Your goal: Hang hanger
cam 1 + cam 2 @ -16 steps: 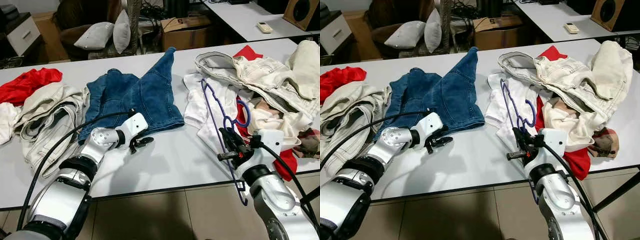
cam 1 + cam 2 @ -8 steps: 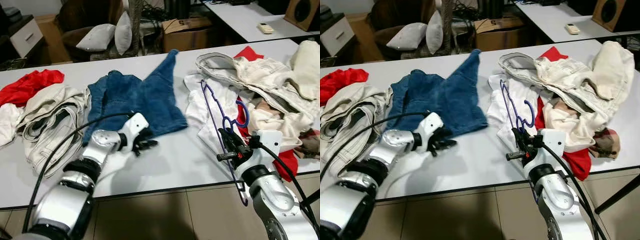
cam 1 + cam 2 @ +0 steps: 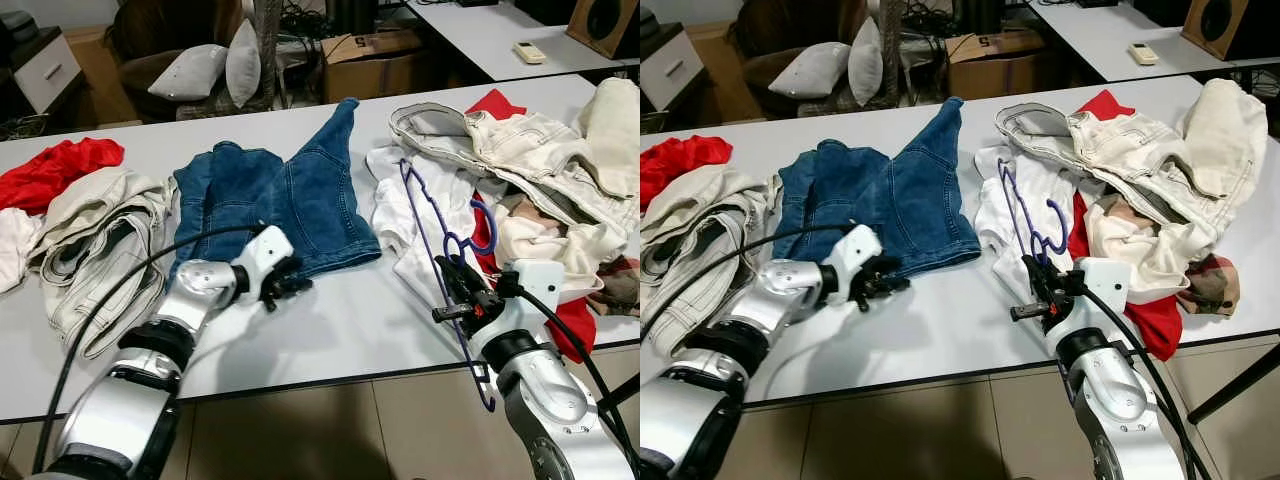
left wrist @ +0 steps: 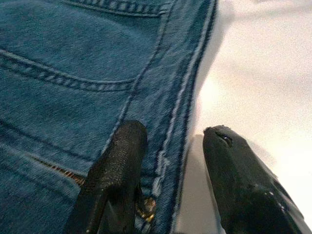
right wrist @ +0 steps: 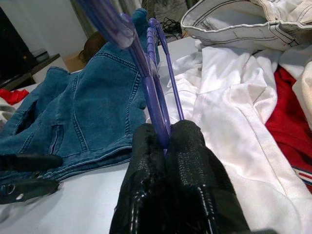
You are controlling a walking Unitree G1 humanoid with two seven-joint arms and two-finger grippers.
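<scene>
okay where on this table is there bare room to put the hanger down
The widest bare patch is the front strip of the white table, between the denim garment and the white shirt, running to the near edge. The back edge behind the garment is bare too. Both ends are crowded: cream jeans left, piled clothes right. The right pincer holds the purple hanger.

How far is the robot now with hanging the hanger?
Done: the right tool is shut on the purple hanger, lifted over the white shirt. In hand: the left tool sits open at the hem of the blue denim garment. Left: gripping the denim and putting the hanger into it.
</scene>
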